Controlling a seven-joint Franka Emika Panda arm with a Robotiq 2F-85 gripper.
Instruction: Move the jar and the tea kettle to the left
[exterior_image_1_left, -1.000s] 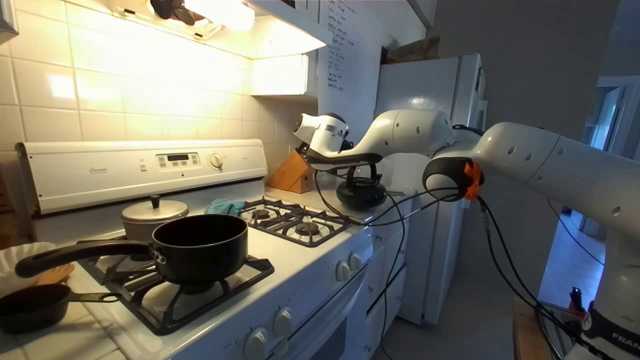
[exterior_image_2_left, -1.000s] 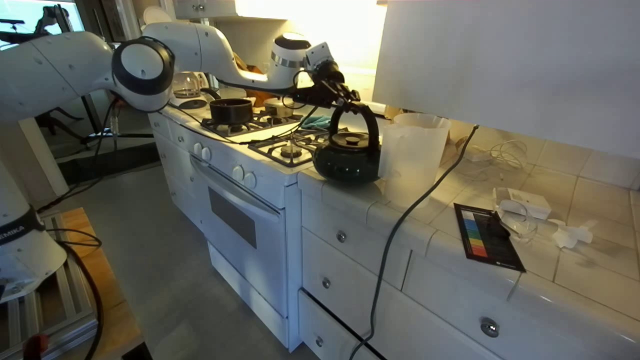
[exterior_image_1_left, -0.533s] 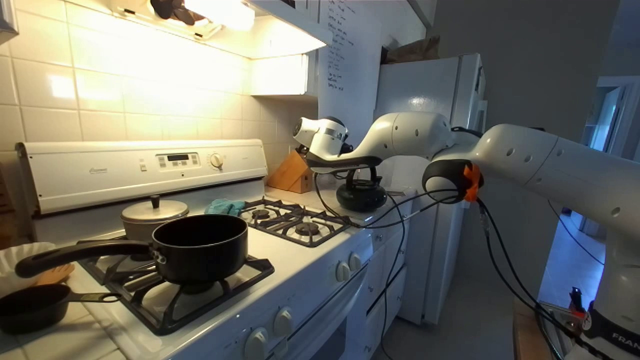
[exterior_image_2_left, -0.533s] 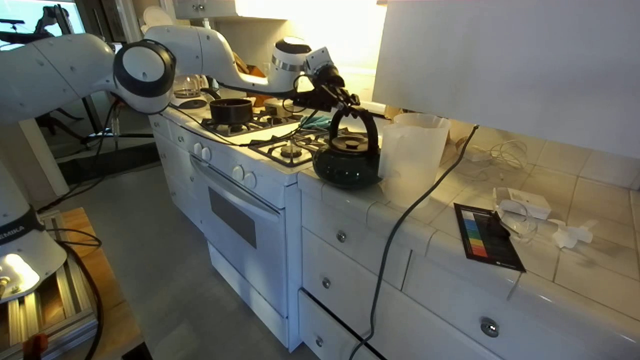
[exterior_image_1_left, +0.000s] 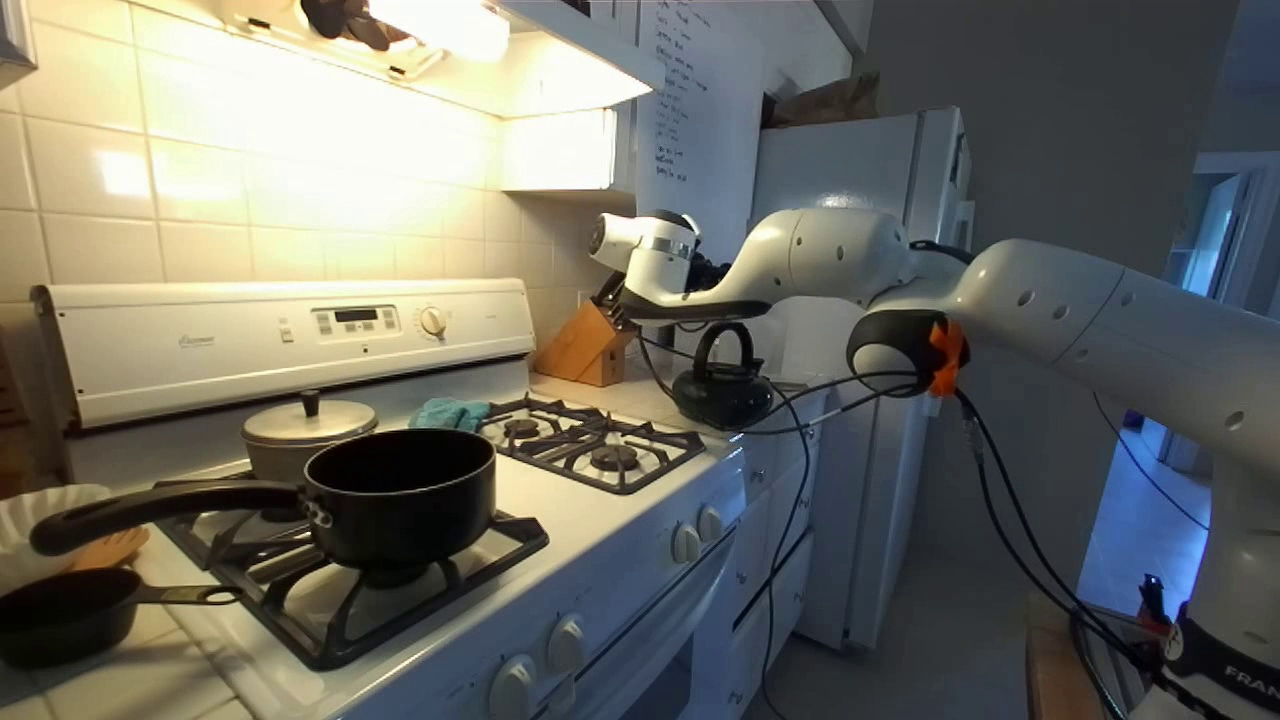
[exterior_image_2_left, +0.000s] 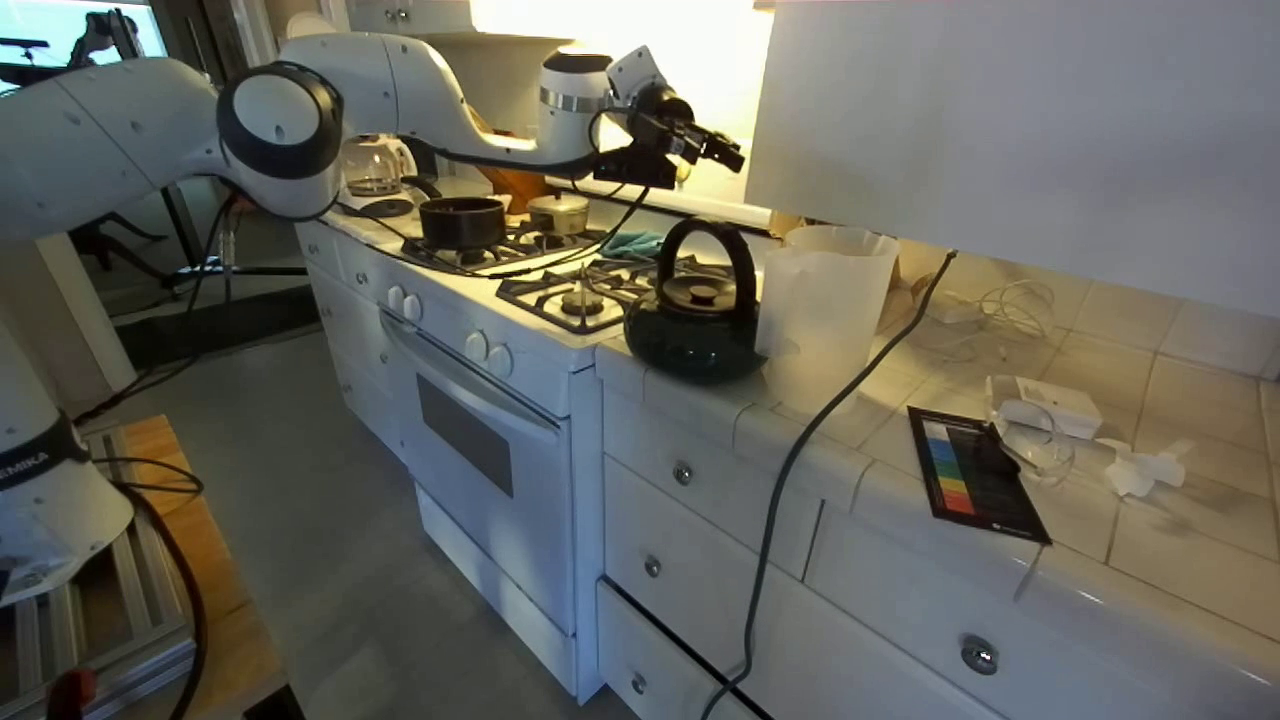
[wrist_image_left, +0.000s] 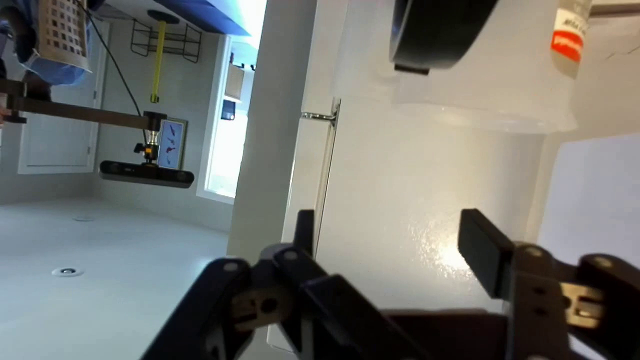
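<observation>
Wrist view: see the black two-fingered hand (wrist_image_left: 387, 232) spread wide, gripping nothing. Just let go of the squat, rounded, glossy black-teal tea kettle (exterior_image_2_left: 692, 338) and rose clear toward twelve o'clock. Left the kettle standing on the white-tiled tabletop (exterior_image_2_left: 1195, 540), with the white gas stove (exterior_image_2_left: 535, 450) at nine o'clock in an exterior view, and the tall frosted plastic pitcher (exterior_image_2_left: 825, 315), likely the jar, just beside at three; cannot tell if touching. Probably means a finished kettle placement; may call next for the pitcher.

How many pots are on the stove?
2: the round, black, long-handled metal pot at the front, and the round, silver, lidded metal pot behind it.
</observation>
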